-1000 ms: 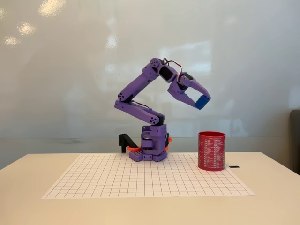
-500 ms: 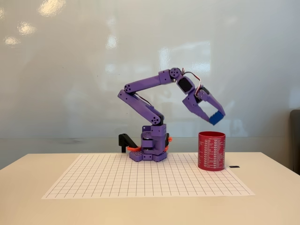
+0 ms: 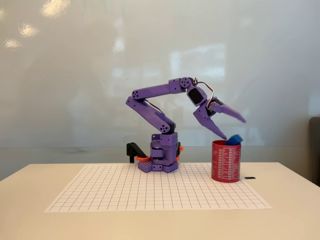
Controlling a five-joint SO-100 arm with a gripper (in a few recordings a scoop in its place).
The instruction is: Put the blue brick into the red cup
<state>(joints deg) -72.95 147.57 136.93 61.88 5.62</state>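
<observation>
Right above the cup's mouth, the gripper (image 3: 234,128) has its two fingers splayed wide, so it isn't gripping anything. The blue brick (image 3: 233,139) sits tilted at the rim of the red cup (image 3: 225,160), half poking out. My guess is it's dropping in, since the fingers are parted directly over the opening. The purple arm (image 3: 155,102) reaches right from its base on the grid mat (image 3: 125,192), elbow folded, wrist angled down.
</observation>
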